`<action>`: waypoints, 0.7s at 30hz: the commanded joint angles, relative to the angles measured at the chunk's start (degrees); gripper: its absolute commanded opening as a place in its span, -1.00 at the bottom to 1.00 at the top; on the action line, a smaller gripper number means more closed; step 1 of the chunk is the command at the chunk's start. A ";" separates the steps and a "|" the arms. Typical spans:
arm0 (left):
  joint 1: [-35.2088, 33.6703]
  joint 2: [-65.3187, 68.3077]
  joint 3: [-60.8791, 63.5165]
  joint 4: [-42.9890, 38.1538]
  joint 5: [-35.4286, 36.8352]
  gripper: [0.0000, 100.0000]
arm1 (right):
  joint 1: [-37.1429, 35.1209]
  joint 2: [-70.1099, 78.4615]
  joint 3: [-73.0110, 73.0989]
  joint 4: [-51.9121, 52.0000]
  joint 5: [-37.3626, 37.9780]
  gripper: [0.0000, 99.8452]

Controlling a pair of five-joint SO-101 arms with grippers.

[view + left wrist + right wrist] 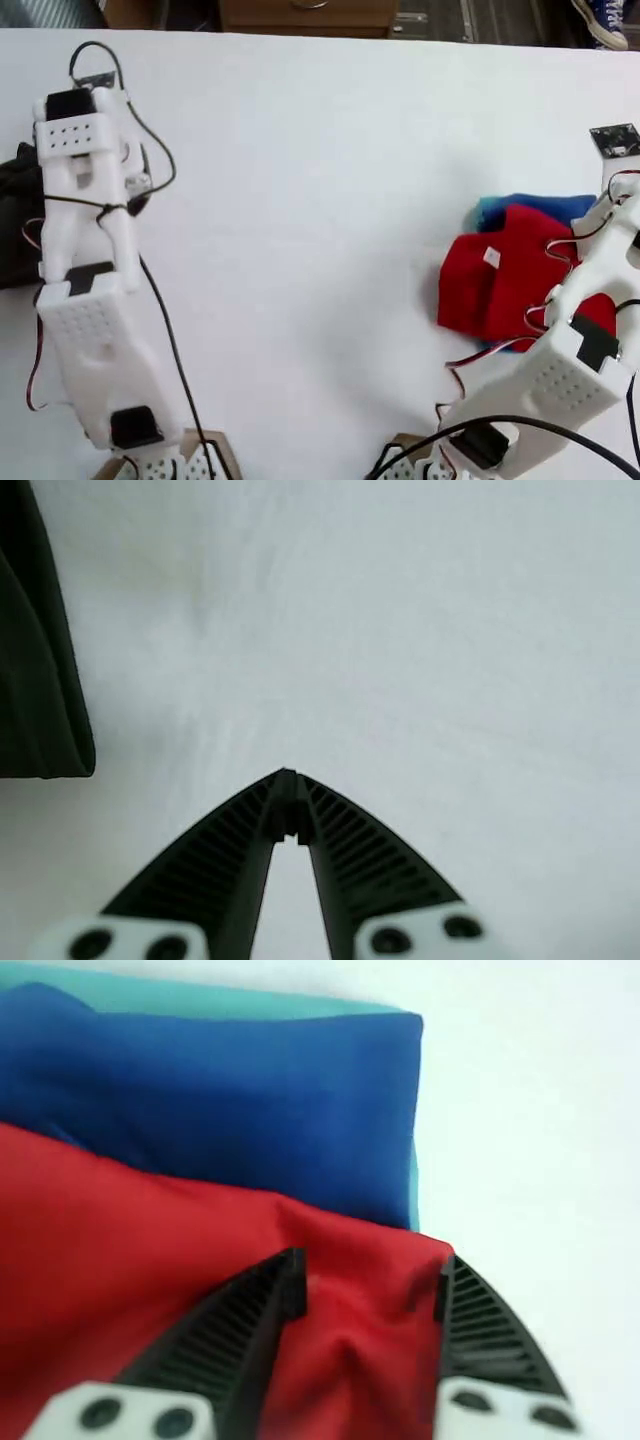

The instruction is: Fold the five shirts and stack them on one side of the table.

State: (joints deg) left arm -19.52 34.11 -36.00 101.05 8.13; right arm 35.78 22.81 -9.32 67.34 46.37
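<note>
Well to the left of the red shirt (497, 283), a dark shirt (14, 215) lies bunched at the left edge of the table (320, 150). My left gripper (288, 780) hangs just beside it, clenched with its tips meeting and nothing between them. If I drive it in like that, it will likely shove the cloth further from the red shirt instead of picking it up. The red shirt itself lies on top of a blue shirt (230, 1100), with a teal shirt (250, 1000) peeking out underneath. My right gripper (370, 1278) is released, with its fingers spread on either side of a raised pucker at the red shirt's corner. My worry is there: clamp down and lift, and I would probably catch only the top layer, so the fold opens out. If I bite too deep instead, the blue shirt beneath could come along and the pile would skew. Any sideways pull could also slide the red shirt off its neighbours.
</note>
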 commanded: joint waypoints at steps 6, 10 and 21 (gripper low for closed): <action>1.49 -0.70 -2.15 0.88 0.00 -0.95 | 0.40 -0.48 -3.52 -0.31 -0.70 -0.96; 1.49 -0.70 -2.15 0.88 0.00 -0.95 | 0.40 -0.48 -8.97 -0.31 -3.43 -0.96; 1.49 -0.79 -2.15 0.97 0.00 -0.95 | -4.79 0.13 -17.67 -2.15 -5.89 -0.96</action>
State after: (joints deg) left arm -18.55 34.11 -36.00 101.05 8.13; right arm 32.62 23.25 -24.62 67.25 40.92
